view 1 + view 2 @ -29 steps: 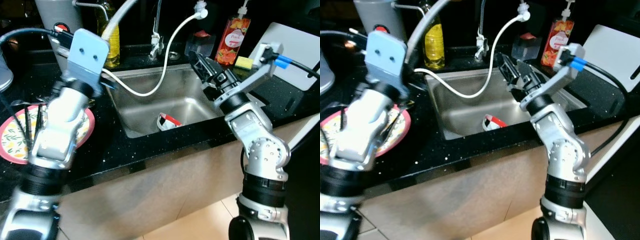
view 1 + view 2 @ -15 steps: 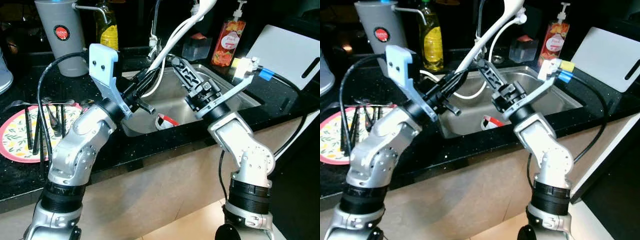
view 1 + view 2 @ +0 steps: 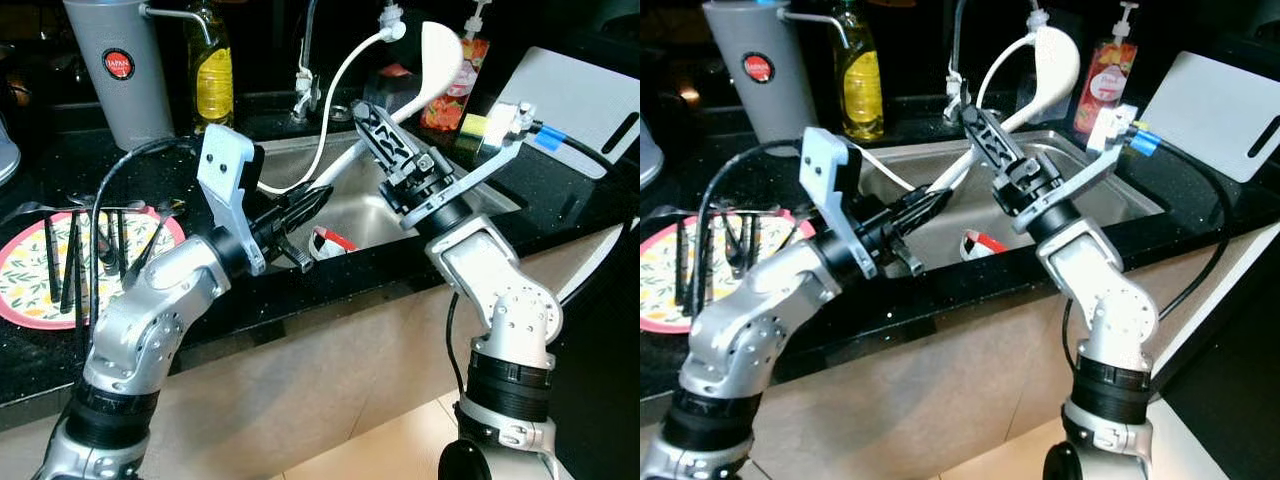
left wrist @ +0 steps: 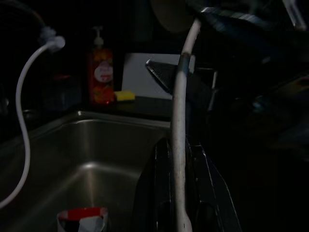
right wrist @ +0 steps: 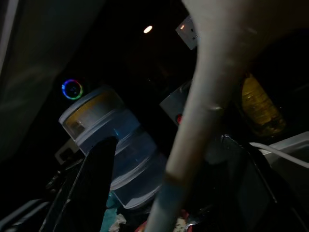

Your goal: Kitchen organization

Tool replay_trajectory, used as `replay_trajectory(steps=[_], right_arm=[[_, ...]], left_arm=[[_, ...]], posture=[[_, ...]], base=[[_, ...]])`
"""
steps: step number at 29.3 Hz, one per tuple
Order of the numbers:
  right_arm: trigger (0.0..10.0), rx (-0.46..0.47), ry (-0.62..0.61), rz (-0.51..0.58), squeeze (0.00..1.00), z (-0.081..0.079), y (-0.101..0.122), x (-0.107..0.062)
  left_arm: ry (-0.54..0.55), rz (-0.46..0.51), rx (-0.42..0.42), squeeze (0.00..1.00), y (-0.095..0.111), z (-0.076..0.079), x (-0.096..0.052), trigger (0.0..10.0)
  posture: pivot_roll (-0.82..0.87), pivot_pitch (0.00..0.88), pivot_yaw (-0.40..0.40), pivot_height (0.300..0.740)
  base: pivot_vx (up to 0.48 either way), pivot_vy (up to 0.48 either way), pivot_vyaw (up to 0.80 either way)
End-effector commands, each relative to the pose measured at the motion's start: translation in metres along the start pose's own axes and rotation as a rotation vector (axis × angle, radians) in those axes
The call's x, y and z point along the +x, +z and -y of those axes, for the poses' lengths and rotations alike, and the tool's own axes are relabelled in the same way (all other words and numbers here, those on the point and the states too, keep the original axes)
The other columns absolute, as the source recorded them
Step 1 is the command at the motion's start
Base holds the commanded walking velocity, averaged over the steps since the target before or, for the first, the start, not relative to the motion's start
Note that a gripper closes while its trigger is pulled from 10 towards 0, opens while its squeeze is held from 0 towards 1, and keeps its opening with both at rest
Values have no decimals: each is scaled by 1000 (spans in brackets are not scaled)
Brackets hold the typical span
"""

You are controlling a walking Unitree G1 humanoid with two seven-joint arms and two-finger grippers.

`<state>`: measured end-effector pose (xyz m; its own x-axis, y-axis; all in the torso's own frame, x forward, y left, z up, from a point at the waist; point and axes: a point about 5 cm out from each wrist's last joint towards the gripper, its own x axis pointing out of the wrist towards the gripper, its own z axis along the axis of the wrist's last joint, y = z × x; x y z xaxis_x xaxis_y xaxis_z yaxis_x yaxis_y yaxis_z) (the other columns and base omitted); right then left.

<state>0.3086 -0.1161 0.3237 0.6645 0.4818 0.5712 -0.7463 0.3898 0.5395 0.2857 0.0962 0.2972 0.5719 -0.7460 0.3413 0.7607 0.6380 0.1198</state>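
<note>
While left gripper (image 3: 318, 200) clamps it — ladle (image 3: 436, 62) crosses right jaws.

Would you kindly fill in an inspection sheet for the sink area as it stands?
Surface: black speckled counter around a steel sink.
Job's things: white ladle slanting over the sink; flowered plate with dark utensils.
Clutter: red-and-white cup in the sink; oil bottle, soap dispenser, sponge, grey jug, white board.
Grippers: left gripper shut on the ladle's handle; right gripper open, astride the handle higher up.
Cables: white hose; black arm cables.
Surroundings: dark; tile floor.
</note>
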Motion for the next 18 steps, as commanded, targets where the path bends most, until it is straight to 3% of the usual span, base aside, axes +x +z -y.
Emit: replay_trajectory(steps=[1, 2, 3, 4, 5, 18], right_arm=[[4196, -31, -8, 25, 0, -1, 7, 0], [3176, -35, -12, 27, 0, -1, 8, 0], [1373, -38, -13, 28, 0, -1, 9, 0], [1373, -38, -13, 28, 0, -1, 9, 0], [0, -40, -14, 29, 0, 0, 9, 0], [0, -66, -46, 34, 0, 4, 10, 0]], left_arm=[[-3, -25, 12, 0, -1, 0, -4, 10000], [-1, -27, 11, 0, -1, 0, -4, 10000], [-3, -26, 9, 0, -1, 0, -5, 10000], [-3, -26, 9, 0, -1, 0, -5, 10000], [-5, -25, 9, 0, 0, 0, -5, 10000], [-5, -1, 9, 0, 4, 2, -2, 10000]], posture=[[-102, 85, -69, 740], [-102, 85, -69, 740], [-102, 85, -69, 740], [-102, 85, -69, 740], [-102, 85, -69, 740], [-106, 78, -67, 740]], base=[[0, 0, 0], [0, 0, 0], [0, 0, 0], [0, 0, 0], [0, 0, 0], [0, 0, 0]])
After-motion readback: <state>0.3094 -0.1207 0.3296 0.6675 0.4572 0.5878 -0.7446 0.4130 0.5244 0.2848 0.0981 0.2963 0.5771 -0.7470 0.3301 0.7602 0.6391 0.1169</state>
